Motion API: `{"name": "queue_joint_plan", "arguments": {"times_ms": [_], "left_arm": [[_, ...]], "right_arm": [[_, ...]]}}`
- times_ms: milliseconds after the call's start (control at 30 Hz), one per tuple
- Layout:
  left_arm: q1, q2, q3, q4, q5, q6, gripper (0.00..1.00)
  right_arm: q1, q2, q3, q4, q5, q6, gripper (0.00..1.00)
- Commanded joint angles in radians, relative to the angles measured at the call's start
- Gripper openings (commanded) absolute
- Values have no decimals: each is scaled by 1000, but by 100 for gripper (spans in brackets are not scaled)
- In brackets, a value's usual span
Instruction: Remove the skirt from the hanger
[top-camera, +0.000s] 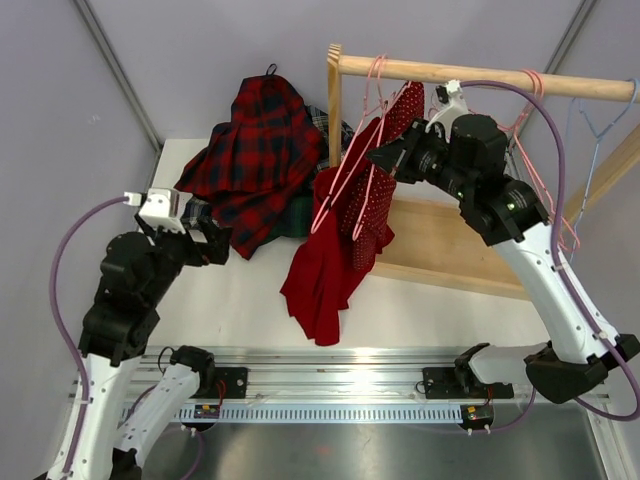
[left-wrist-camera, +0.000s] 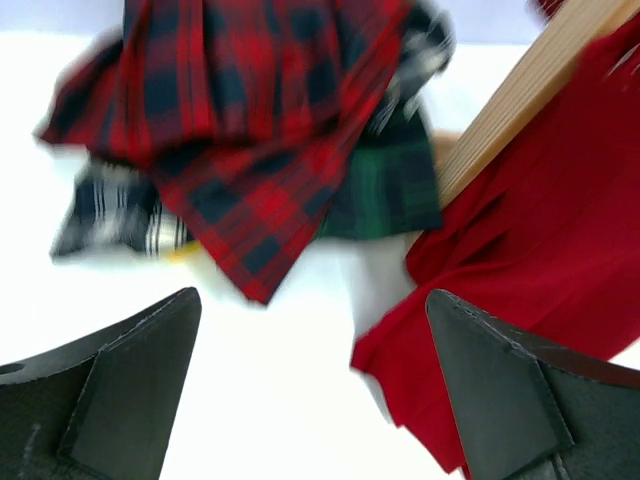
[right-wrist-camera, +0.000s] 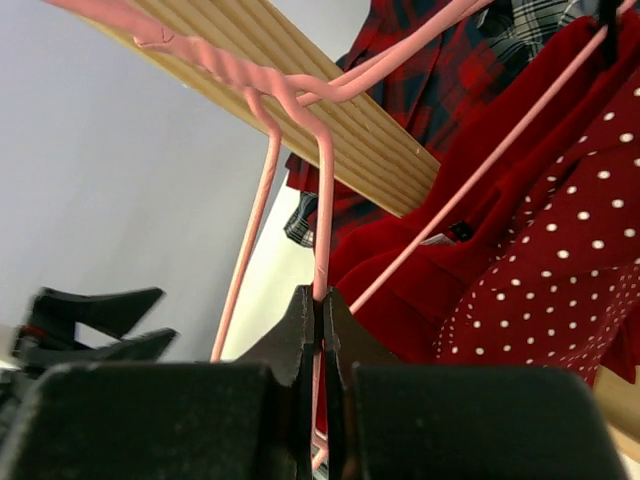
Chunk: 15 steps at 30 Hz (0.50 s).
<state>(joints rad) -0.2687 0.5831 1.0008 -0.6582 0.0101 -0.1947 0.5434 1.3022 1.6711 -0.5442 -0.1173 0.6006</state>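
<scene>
A plain red skirt (top-camera: 325, 265) and a red polka-dot skirt (top-camera: 375, 200) hang on pink wire hangers (top-camera: 352, 165) from a wooden rail (top-camera: 480, 75). My right gripper (top-camera: 385, 158) is shut on a pink hanger wire (right-wrist-camera: 322, 255); the dotted skirt (right-wrist-camera: 560, 270) hangs right beside it. My left gripper (top-camera: 222, 247) is open and empty, high over the white table, left of the red skirt's hem (left-wrist-camera: 520, 300). Its fingers (left-wrist-camera: 130, 390) frame bare table.
A pile of red, green and white plaid skirts (top-camera: 255, 160) lies at the back left; it also shows in the left wrist view (left-wrist-camera: 260, 130). The wooden rack base (top-camera: 450, 245) sits at right. Empty pink and blue hangers (top-camera: 590, 125) hang at the rail's right end.
</scene>
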Motion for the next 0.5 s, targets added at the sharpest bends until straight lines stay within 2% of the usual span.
{"name": "queue_joint_plan", "arguments": {"times_ms": [0, 267, 300, 367, 400, 467], "left_arm": [[-7, 49, 198, 55, 74, 69, 99], [-9, 283, 603, 153, 341, 61, 99], [-12, 323, 622, 176, 429, 23, 99], [-30, 346, 636, 268, 510, -26, 99], [-77, 351, 603, 311, 552, -67, 99], [-171, 347, 541, 416, 541, -74, 99]], "right_arm": [[15, -96, 114, 9, 54, -58, 0], [15, -162, 272, -137, 97, -87, 0], [15, -167, 288, -151, 94, -85, 0], [15, -197, 291, -177, 91, -75, 0], [15, -208, 285, -181, 90, -70, 0], [15, -247, 273, -189, 88, -55, 0]]}}
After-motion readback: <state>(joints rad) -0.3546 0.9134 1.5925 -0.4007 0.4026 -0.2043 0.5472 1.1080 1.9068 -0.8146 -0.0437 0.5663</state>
